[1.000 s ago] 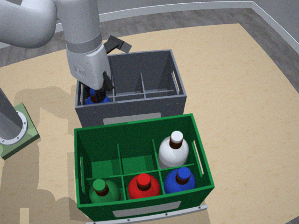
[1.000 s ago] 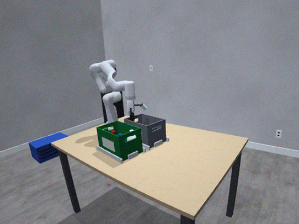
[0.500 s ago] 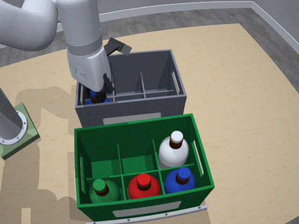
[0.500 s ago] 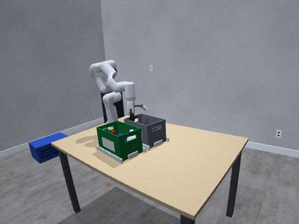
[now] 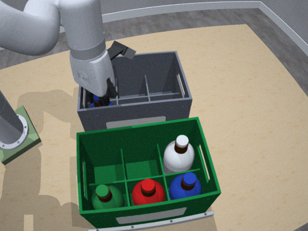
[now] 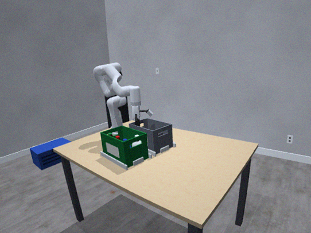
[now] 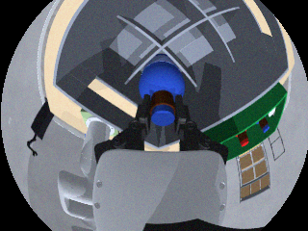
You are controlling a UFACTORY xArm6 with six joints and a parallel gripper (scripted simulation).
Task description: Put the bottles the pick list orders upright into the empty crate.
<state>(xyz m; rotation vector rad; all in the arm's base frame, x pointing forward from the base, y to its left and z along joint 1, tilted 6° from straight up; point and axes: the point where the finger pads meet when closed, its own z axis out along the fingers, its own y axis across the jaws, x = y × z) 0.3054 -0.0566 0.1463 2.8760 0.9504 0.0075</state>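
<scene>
Here, my pincer [image 5: 104, 98] [image 6: 137, 121] [image 7: 163, 103] clamps the blue bottle [image 5: 96, 99] [image 7: 162, 83], left of the frame; early release could topple it.

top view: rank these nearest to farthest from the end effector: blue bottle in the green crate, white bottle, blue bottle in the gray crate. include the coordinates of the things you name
1. gray-crate blue bottle [image 5: 96, 97] [image 7: 162, 81], gripped at its neck by the end effector [image 5: 104, 100] [image 6: 137, 122] [image 7: 163, 103]
2. white bottle [image 5: 178, 159] [image 6: 136, 143] [image 7: 272, 112], right compartment, row nearer the gray crate
3. green-crate blue bottle [image 5: 184, 191] [image 6: 124, 139] [image 7: 264, 126], right compartment, far row
</scene>
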